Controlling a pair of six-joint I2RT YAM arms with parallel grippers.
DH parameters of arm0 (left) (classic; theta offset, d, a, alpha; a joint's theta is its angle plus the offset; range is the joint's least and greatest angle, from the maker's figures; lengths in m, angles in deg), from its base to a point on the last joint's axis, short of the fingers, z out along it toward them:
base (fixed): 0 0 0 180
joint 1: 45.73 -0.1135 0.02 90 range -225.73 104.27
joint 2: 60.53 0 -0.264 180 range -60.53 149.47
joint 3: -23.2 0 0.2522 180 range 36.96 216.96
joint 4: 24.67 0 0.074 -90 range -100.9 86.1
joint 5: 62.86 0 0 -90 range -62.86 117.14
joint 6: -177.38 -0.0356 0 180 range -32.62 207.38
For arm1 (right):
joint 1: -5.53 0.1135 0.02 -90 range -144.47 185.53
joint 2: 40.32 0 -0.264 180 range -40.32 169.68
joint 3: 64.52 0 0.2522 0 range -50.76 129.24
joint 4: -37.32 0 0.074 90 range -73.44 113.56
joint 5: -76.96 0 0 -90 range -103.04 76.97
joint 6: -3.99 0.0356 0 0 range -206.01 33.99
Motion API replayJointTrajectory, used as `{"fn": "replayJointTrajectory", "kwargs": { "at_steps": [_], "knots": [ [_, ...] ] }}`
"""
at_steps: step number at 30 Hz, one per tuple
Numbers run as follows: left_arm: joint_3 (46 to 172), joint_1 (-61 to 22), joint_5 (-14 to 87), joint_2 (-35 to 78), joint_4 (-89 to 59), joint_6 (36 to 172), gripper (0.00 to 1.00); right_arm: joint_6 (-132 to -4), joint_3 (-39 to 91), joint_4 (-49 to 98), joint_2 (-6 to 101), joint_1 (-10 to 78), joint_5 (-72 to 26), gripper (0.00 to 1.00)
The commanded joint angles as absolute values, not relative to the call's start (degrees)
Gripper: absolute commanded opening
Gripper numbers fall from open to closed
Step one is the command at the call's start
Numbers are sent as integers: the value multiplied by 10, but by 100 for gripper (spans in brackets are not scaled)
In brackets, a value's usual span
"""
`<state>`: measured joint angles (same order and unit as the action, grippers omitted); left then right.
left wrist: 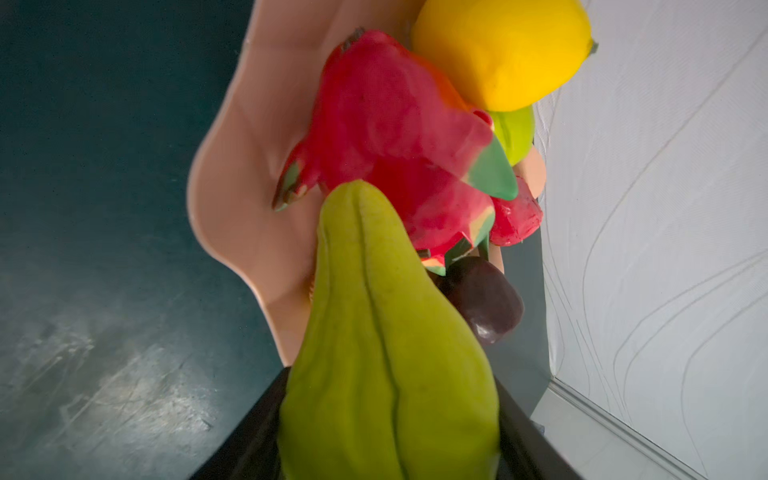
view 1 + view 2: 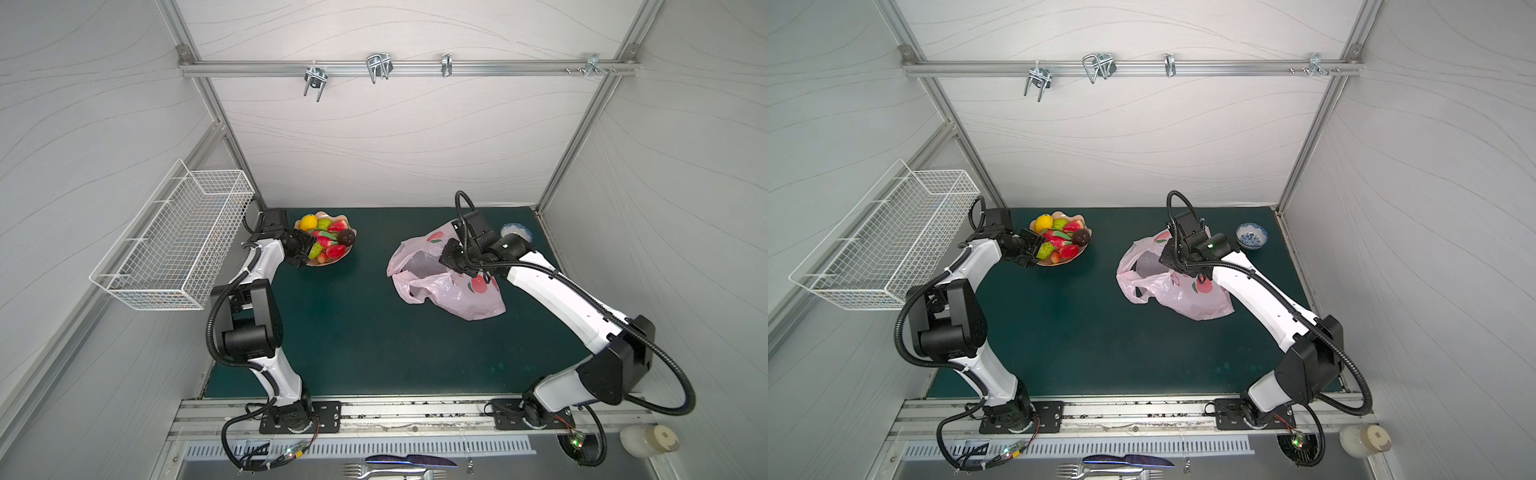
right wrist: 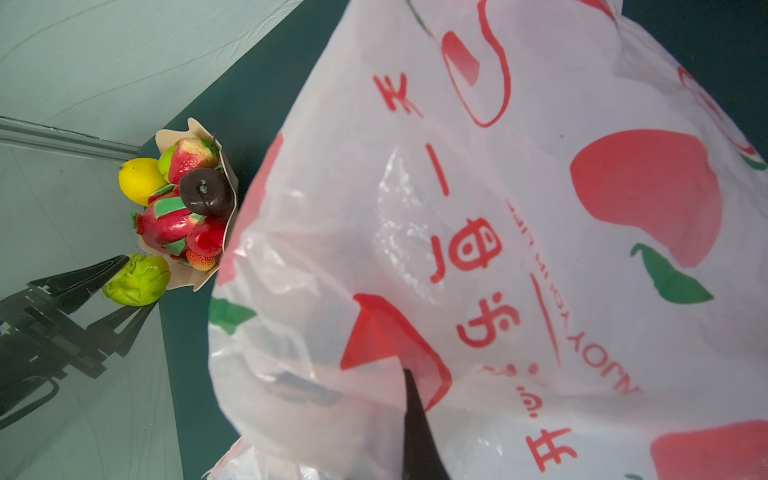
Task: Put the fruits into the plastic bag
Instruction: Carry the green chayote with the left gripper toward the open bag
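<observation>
Several fruits lie heaped in a peach scalloped dish [image 2: 345,218] [image 2: 1077,216] at the back left: a lemon [image 2: 308,222] [image 1: 498,54], a dragon fruit [image 2: 326,239] [image 1: 386,124] and a dark round one [image 2: 346,237] [image 3: 206,193]. At the dish's near-left rim, my left gripper [image 2: 309,253] [image 3: 139,282] is shut on a yellow-green pear [image 2: 1045,250] [image 1: 386,353], a black finger on each side. The plastic bag [image 2: 449,291] [image 2: 1183,291] lies right of centre with its mouth gaping toward the dish. My right gripper [image 2: 451,257] [image 3: 361,399] is shut on the bag's upper edge and holds it up.
A white wire basket [image 2: 174,245] hangs on the left wall beside the left arm. A small blue-and-white bowl [image 2: 1251,236] stands behind the right arm. Metal hooks hang from the back rail. Forks and a knife [image 2: 399,467] lie in front of the table, with a jar [image 2: 648,440] at the right.
</observation>
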<state>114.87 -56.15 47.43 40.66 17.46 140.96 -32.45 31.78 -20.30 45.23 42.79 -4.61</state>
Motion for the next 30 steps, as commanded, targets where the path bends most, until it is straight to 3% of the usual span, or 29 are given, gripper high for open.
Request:
{"fn": "replayJointTrajectory", "kwargs": {
  "at_steps": [1,30],
  "knots": [
    [1153,-539,507,383,125,1406,53,-318,321,-200,448,425,-50,0],
    [1072,-394,699,274,10,1328,40,-303,301,-214,423,428,-38,0]
  ]
}}
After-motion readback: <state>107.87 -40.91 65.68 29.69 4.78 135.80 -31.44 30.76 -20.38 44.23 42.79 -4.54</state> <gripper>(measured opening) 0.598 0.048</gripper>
